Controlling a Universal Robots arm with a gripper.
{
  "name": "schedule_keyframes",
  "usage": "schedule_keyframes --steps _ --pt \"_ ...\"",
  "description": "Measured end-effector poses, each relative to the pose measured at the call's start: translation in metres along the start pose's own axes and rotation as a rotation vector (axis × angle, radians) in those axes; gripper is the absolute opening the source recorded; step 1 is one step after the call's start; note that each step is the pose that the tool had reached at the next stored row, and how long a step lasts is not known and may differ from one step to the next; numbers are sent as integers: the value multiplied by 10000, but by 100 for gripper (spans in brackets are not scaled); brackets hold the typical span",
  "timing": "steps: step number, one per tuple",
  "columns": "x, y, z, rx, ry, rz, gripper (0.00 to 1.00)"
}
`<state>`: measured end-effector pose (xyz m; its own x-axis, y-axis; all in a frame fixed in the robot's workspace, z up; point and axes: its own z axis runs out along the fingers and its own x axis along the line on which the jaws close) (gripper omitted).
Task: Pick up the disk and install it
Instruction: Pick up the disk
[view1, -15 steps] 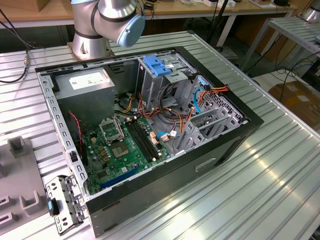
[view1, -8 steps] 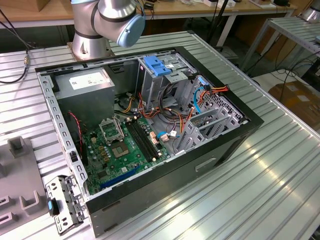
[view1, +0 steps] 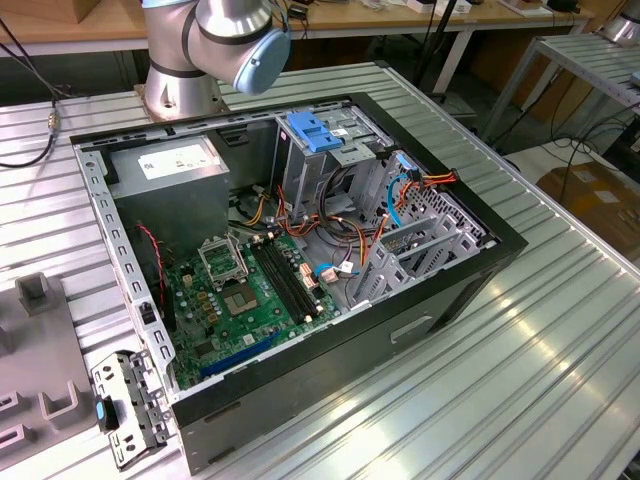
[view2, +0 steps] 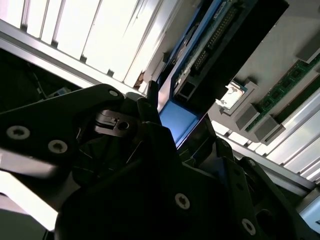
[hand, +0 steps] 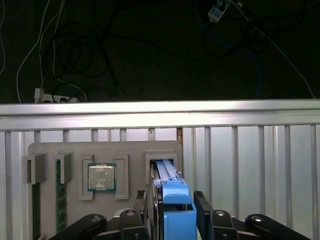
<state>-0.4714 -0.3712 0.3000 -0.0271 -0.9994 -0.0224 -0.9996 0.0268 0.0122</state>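
In the first wrist view the disk (hand: 165, 172) stands on edge in a slot of a grey fixture tray (hand: 50, 150), its blue carrier rail (hand: 176, 210) rising toward the camera. My gripper (hand: 175, 201) straddles it, one black finger (hand: 144, 212) beside each flat side. In the second wrist view, the disk's black body and connector row (view2: 225, 50) and blue rail (view2: 177, 120) run between the fingers (view2: 151, 95). The gripper is still part open around the disk.
The tray also holds a processor chip (hand: 102, 177) and memory sticks (hand: 61, 197). In the exterior view, the open computer case (view1: 470, 290) lies on the ribbed metal table, with a drive cage under a blue latch (view1: 315, 130), a grey power supply (view1: 175, 170) and the arm's base (view1: 180, 80) behind.
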Motion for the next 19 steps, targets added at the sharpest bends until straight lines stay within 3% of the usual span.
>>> schedule_keyframes --steps 9,19 --pt "4 -5 33 1 35 122 50" --pt "4 -5 38 2 35 127 50"
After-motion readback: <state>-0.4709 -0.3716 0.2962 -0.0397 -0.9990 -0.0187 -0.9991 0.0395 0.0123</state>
